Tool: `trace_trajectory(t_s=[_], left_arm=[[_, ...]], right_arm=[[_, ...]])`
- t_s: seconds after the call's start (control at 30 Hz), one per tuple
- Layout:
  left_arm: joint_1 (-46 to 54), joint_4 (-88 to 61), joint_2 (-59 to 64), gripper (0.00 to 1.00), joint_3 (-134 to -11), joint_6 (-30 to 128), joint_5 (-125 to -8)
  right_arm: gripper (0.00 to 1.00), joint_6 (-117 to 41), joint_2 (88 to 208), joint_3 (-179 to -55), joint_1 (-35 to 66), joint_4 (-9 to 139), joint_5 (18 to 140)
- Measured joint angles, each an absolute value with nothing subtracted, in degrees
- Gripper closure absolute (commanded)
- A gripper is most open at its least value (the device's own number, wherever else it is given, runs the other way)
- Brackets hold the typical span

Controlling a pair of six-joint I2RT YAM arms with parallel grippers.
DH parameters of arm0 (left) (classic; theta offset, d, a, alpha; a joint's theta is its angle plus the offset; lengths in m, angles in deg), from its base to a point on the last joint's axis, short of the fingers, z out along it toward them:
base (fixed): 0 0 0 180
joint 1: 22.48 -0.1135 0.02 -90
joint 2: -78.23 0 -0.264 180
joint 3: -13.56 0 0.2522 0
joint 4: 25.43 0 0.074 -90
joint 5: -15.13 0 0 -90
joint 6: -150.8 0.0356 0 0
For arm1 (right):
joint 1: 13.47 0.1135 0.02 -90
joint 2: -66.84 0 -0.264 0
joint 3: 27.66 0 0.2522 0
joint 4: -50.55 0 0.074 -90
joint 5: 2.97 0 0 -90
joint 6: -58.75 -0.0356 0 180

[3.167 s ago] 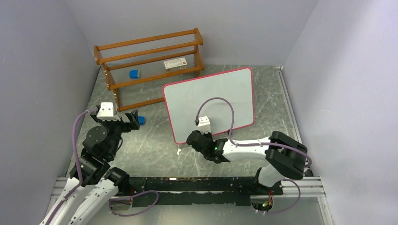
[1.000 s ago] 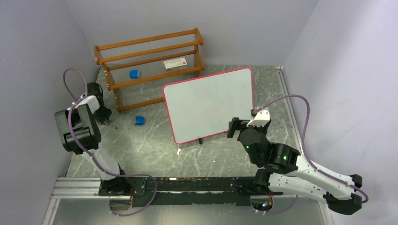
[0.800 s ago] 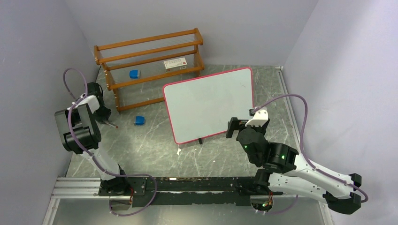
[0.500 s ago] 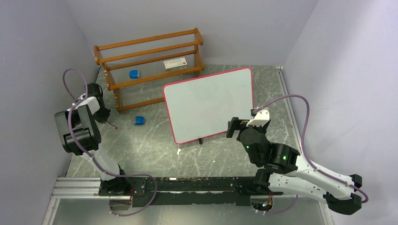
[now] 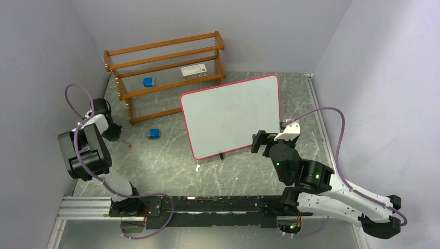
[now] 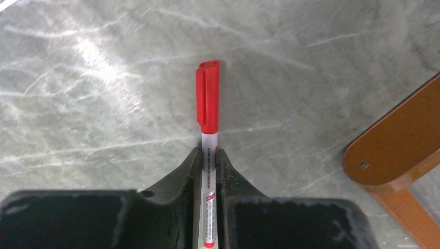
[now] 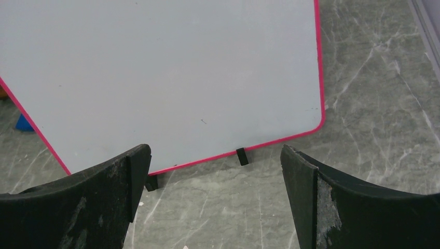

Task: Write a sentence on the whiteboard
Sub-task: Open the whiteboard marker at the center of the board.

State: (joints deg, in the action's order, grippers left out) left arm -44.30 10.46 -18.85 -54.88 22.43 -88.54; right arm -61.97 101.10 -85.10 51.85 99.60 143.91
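Left of the whiteboard (image 5: 231, 114), the left end effector (image 6: 208, 153) grips a red-capped marker (image 6: 208, 104); the right end effector (image 7: 215, 153) stands wide open facing the whiteboard's lower rim

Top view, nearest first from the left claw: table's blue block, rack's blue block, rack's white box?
From the left claw, shut on the red marker:
1. blue block on the table, just right
2. blue block on the rack, behind
3. white box on the rack, farther right
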Motion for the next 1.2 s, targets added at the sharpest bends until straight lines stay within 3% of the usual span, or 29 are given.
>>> trace_trajectory(t_s=[0.47, 0.7, 1.2], left_arm=[[-46.6, 16.2, 4.7, 0.95, -50.0, 23.7, -84.0], [-46.6, 17.7, 18.7, 0.95, -49.8, 23.0, -75.4], [-38.7, 20.2, 25.5, 0.95, -55.6, 18.1, -54.8]], right_arm=[[0.00, -51.7, 101.5, -79.6, 51.9, 86.1, 134.3], [0.00, -46.3, 102.5, -79.2, 51.9, 75.4, 127.4], [0.00, -44.2, 112.0, -78.4, 51.9, 54.6, 113.3]])
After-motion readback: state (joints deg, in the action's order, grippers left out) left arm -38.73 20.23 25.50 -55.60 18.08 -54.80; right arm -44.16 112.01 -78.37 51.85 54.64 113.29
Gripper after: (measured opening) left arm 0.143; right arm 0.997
